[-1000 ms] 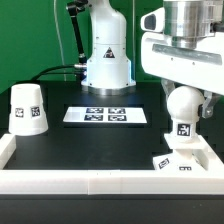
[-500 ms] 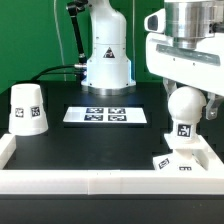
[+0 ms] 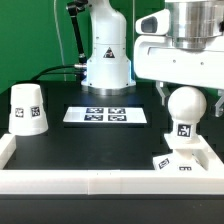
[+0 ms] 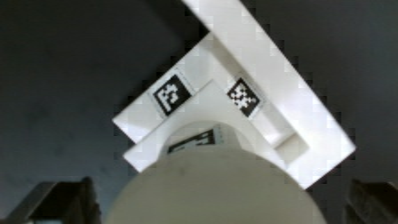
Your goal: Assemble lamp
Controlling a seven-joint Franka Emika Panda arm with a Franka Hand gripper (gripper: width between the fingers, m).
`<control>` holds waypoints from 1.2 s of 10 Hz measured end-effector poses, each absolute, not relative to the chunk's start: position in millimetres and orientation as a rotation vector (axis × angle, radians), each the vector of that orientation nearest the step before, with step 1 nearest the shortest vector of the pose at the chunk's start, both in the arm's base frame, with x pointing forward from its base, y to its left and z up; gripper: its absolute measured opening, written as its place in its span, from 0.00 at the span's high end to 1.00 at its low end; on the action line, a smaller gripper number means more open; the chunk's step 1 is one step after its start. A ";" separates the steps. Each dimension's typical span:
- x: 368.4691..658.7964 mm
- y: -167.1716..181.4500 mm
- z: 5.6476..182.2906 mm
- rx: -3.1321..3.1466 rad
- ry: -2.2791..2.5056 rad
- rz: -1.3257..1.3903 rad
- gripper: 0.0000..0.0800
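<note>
Since the shade stands alone at the exterior view's left, wide mouth down on the black table and well apart from the other parts, assembly looks only part done. It is cup-like, but inverted, so nothing sits in it that can be seen. Next over, mid-table, is the marker board, lying flat, with the arm's white pedestal behind it. At the exterior view's right the bulb stands upright on the base, stem down into the base's middle. Whether it is fully seated or screwed home can't be told. The base sits in the front corner, near the white wall that rims the table. The gripper hangs over the bulb with its fingers spread to either side. The wrist view shows the bulb between the two dark fingers with a gap on each side, so it is pinching nothing, and the base lies below. Judged done: bulb placed on base. Left: confirm the bulb is tight, fetch the shade from the far side, flip or fit it over the bulb.
</note>
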State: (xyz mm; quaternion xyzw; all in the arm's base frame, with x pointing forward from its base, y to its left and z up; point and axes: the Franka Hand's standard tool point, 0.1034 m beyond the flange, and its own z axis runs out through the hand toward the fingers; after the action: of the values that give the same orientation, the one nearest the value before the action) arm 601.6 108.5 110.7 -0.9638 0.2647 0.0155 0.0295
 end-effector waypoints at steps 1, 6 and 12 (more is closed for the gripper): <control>601.8 106.8 110.6 -3.001 0.701 0.045 0.13; 606.7 103.6 112.1 -3.076 0.037 -0.012 0.13; 614.2 101.7 112.6 -2.994 -0.844 -0.135 0.13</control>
State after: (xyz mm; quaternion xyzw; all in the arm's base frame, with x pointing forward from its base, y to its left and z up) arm 614.2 101.7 112.6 -0.9615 -0.2709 -0.0434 0.0140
